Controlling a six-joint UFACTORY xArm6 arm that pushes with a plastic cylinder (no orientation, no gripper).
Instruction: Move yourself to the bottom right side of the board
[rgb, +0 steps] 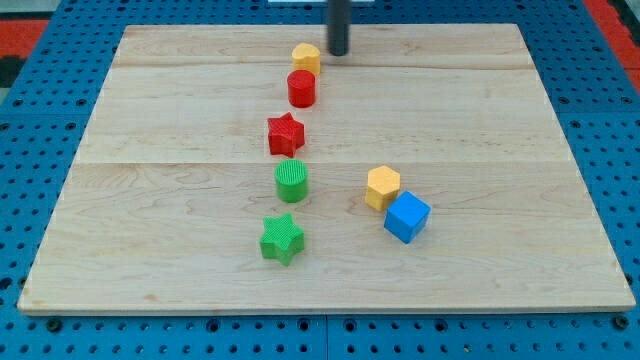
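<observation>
My tip rests on the wooden board near the view's top, just right of a yellow heart-shaped block. Below that block runs a column: a red cylinder, a red star, a green cylinder and a green star. To the right of the column sit a yellow hexagonal block and a blue cube, touching each other. My tip touches no block.
The board lies on a blue perforated table. A red strip shows at the view's top left and top right corners.
</observation>
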